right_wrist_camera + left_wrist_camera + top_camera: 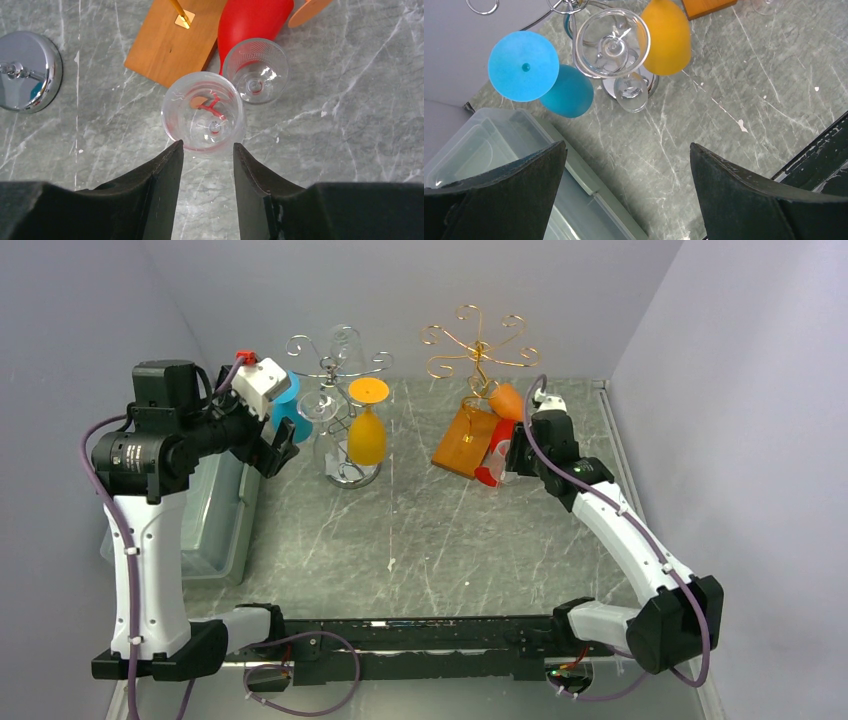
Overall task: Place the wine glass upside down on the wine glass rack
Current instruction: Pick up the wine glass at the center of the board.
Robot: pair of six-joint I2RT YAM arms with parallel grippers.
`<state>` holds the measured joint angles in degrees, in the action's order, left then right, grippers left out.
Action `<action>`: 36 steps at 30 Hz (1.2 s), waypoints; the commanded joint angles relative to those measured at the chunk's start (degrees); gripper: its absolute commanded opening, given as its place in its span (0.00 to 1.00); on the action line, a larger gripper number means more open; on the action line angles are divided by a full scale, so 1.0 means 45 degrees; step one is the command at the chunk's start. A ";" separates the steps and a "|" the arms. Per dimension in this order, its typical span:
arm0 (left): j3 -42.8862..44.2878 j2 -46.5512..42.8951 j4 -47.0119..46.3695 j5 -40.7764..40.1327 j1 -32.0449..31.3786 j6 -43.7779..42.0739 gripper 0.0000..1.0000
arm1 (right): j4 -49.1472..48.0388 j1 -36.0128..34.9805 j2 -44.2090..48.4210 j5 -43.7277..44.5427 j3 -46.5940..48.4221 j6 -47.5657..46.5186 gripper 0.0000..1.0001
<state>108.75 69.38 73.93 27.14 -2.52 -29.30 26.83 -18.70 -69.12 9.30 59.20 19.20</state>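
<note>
Clear wine glass (203,111): upright on surface, axis vertical, just ahead of nearer right pincer (207,144), half-spread, gripping nothing. Gold rack (478,345) beyond. Left pincer (627,145) spread wide, distant.

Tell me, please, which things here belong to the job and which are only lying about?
Job: clear glass, right fingers, probably the gold rack beside it.
Lying about: silver rack, blue glass, red glass, bin.
</note>
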 commanded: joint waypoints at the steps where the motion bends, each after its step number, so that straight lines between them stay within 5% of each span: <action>1: -0.0200 -0.0308 -0.0279 0.0204 -0.0026 -0.0231 0.99 | 0.1031 0.0132 0.0223 0.0000 0.0405 0.0020 0.44; 25: -0.0021 -0.0373 -0.0207 0.0217 -0.0030 -0.0390 0.99 | 0.0880 0.0190 -0.0783 -0.0153 0.0734 -0.0126 0.42; 27: -0.0105 -0.0416 -0.0230 0.0337 -0.0039 -0.0388 0.99 | 0.0792 0.0210 -0.0812 -0.0218 0.0591 -0.0099 0.37; 33: -0.0265 -0.0365 -0.0248 0.1147 -0.0025 -0.0144 0.99 | 0.0801 0.0210 -0.0647 -0.0661 0.0619 -0.0007 0.00; 36: -0.0274 -0.0423 -0.0502 0.1652 -0.0030 -0.0032 0.99 | 0.1176 0.0210 -0.0239 -0.0829 0.0983 -0.0122 0.00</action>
<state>107.63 68.45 73.73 29.74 -2.50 -30.39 31.81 -18.02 -73.17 7.09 61.58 18.94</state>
